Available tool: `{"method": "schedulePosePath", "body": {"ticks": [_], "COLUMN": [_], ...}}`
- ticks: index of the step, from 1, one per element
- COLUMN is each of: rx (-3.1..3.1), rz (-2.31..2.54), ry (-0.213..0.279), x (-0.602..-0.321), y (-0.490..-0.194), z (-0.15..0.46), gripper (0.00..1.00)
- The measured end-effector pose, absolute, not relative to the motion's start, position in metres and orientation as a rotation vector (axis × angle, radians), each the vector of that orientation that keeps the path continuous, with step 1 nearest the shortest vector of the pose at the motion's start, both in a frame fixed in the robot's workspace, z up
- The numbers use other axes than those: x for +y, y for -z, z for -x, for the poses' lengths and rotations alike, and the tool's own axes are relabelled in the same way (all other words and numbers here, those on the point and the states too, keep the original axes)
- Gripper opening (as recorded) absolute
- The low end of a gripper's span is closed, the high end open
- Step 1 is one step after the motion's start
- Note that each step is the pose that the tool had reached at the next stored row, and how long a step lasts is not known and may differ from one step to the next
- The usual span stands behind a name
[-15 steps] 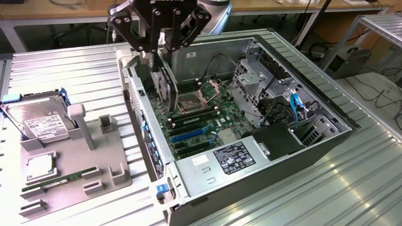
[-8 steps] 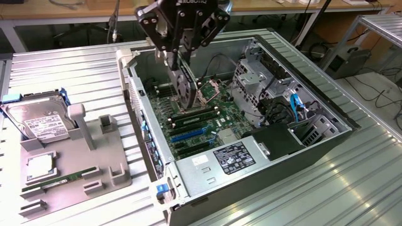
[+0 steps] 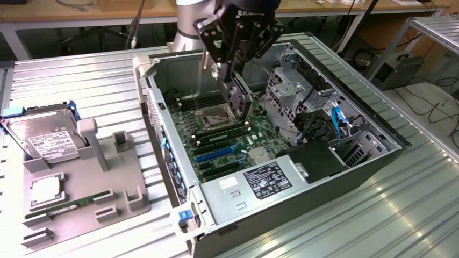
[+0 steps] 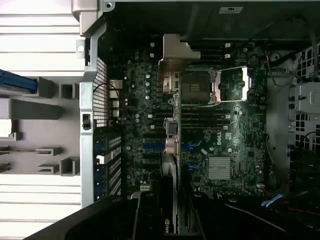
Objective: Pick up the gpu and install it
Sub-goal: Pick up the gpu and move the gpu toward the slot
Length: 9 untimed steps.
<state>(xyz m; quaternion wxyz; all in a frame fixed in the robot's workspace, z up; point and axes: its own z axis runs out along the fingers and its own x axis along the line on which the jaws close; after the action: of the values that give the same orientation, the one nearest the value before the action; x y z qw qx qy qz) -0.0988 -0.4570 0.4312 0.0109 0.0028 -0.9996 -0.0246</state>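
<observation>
Tabletop (image 3: pixel 86 86) of corrugated metal, gpu (image 3: pixel 238 102) aloft

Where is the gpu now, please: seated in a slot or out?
Out: the gripper holds the gpu above the motherboard, blue slots bare.

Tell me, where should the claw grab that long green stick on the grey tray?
Take the memory stick at mid-length, pinching its two broad faces from straight above. It is long, thin and seems to sit on edge in a groove of the grey tray, upper edge free.
</observation>
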Motion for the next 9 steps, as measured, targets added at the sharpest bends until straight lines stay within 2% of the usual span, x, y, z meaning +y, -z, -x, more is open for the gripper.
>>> {"method": "schedulePosePath", "body": {"ticks": [9], "rx": [-3.119], "rz": [-0.009], "ry": [0.065], "x": [-0.45], "y": [-0.412], "z": [0.051], "gripper": [0.26]}}
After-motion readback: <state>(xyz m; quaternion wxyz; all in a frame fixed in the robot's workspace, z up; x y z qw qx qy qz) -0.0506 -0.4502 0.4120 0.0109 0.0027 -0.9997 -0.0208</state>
